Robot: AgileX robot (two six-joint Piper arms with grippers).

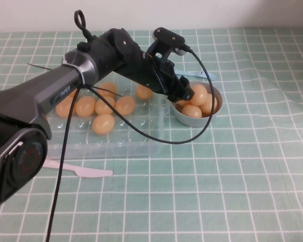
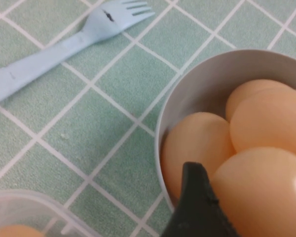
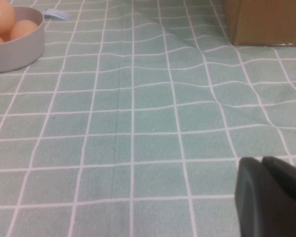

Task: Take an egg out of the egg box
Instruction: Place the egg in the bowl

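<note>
My left gripper (image 1: 188,96) reaches across the egg box (image 1: 141,142) to the small grey-blue bowl (image 1: 184,119). In the left wrist view one black finger (image 2: 195,200) presses against a large orange-tan egg (image 2: 261,197), resting among the other eggs in the bowl (image 2: 197,84); the second finger is out of view. The same egg (image 1: 198,94) shows at the fingertips in the high view. Several eggs (image 1: 103,123) lie in the clear box's dimples. My right gripper (image 3: 274,195) is shut and empty, low over bare cloth; it does not show in the high view.
A blue plastic fork (image 2: 49,54) lies beyond the bowl. A pink plastic knife (image 1: 81,172) lies in front of the egg box. A cardboard box (image 3: 266,22) stands at the far right. Green checked cloth covers the table.
</note>
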